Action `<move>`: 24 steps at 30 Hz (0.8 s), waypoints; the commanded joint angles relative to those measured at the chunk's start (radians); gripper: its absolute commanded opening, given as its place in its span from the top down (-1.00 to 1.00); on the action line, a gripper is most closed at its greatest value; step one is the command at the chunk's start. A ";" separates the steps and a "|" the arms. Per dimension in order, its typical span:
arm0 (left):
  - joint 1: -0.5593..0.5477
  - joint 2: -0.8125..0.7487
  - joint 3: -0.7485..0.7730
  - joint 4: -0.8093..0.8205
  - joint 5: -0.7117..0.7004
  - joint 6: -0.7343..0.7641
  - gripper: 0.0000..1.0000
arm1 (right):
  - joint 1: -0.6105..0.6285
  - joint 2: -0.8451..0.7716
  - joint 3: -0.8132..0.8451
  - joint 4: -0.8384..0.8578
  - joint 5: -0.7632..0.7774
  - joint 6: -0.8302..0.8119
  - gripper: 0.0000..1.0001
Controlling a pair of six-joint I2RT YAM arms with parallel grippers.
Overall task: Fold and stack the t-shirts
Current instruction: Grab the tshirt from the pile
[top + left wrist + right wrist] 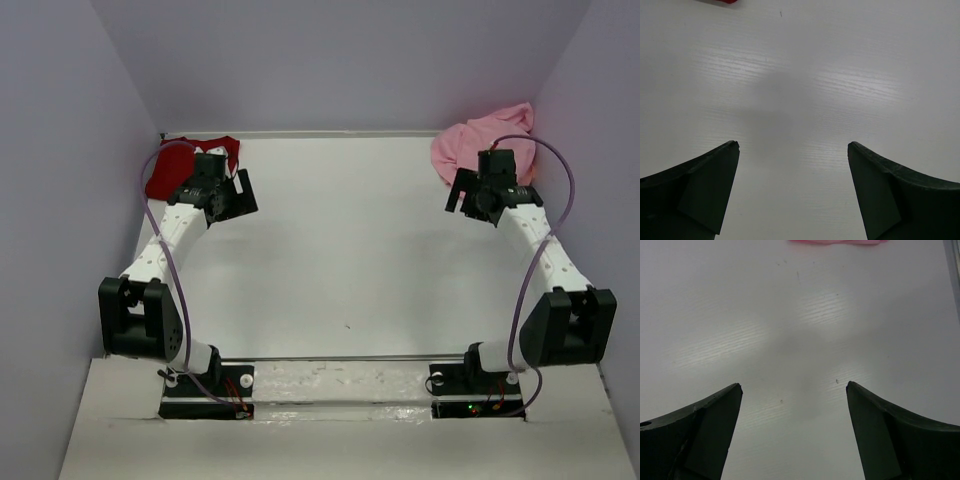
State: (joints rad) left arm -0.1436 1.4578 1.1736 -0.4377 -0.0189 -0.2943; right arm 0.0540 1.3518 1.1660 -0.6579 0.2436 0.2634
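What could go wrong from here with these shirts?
The pink t-shirt is bunched in the far right corner, so the open right gripper may pinch several layers. The dark red t-shirt sits in the far left corner, partly hidden by the left arm, so the open left gripper may grab a poor spot.

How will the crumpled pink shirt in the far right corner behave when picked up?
Probably floppy: the pink shirt lies in soft bunched folds. Heaped in the corner, it would likely sag and unfurl from one pinch.
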 commanded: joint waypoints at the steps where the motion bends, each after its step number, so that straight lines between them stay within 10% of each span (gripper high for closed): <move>1: 0.004 -0.045 -0.002 0.024 0.007 0.018 -0.98 | -0.069 0.107 0.133 0.064 -0.033 -0.006 -0.82; 24: 0.004 -0.122 -0.045 0.045 0.043 0.041 -0.98 | -0.098 0.713 0.587 0.110 0.105 0.036 -0.63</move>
State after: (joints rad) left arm -0.1436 1.3388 1.0943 -0.4076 0.0093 -0.2703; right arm -0.0319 2.0323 1.6619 -0.5850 0.2993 0.3099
